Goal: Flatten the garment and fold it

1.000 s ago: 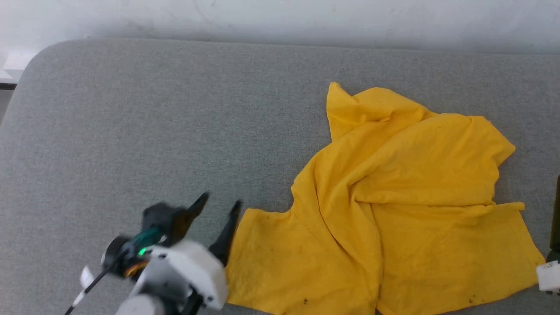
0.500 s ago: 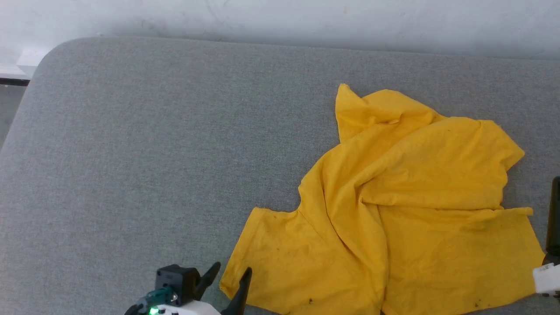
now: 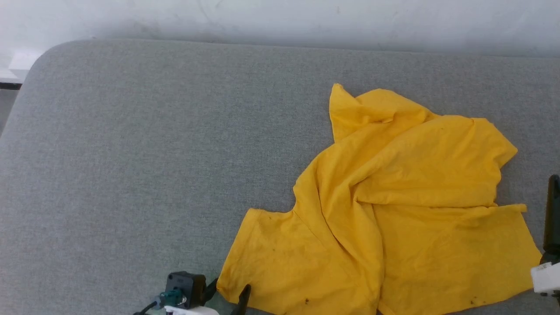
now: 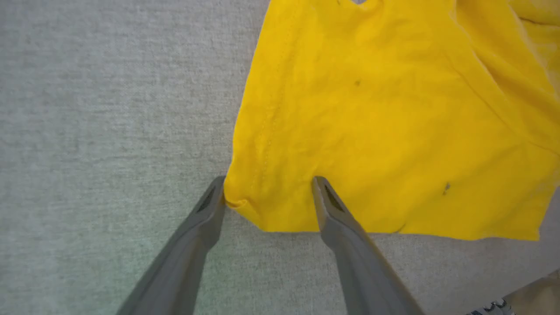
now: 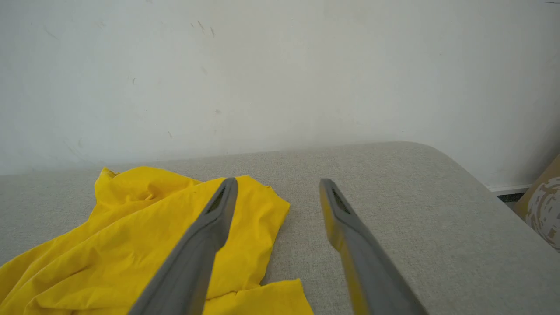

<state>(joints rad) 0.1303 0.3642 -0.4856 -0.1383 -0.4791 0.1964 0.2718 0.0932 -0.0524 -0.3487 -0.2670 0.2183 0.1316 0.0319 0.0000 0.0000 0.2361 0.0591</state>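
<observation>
garment (image 3: 393,210): yellow T-shirt lying crumpled on the right half of the counter; plain yellow side up, with small dark specks near its near edge; upper layers folded over one another in diagonal creases; one pointed flap sticks out towards the wall; near-left part lies flatter and ends in a corner at the near edge
counter (image 3: 131,153): covered in grey fabric; rounded far corners; left half bare
left gripper (image 3: 229,291): at the bottom edge of the head view, at the garment's near-left corner; fingers apart, holding nothing
left wrist view: the left gripper (image 4: 269,188) straddles that corner of the garment (image 4: 385,122); one fingertip (image 4: 216,192) sits right at the cloth's rolled edge; the other lies over the yellow cloth just inside the hem; whether either presses on the cloth I cannot tell
right gripper (image 5: 278,188): fingers wide apart, nothing between them; raised above the counter (image 5: 393,197), pointing towards the wall (image 5: 262,65); garment (image 5: 131,236) below and to its side, not touched
right edge of head view: one dark finger (image 3: 553,210) of the right gripper, beside the garment's right edge, apart from it
wall (image 3: 280,17): white, scuffed, behind the counter
</observation>
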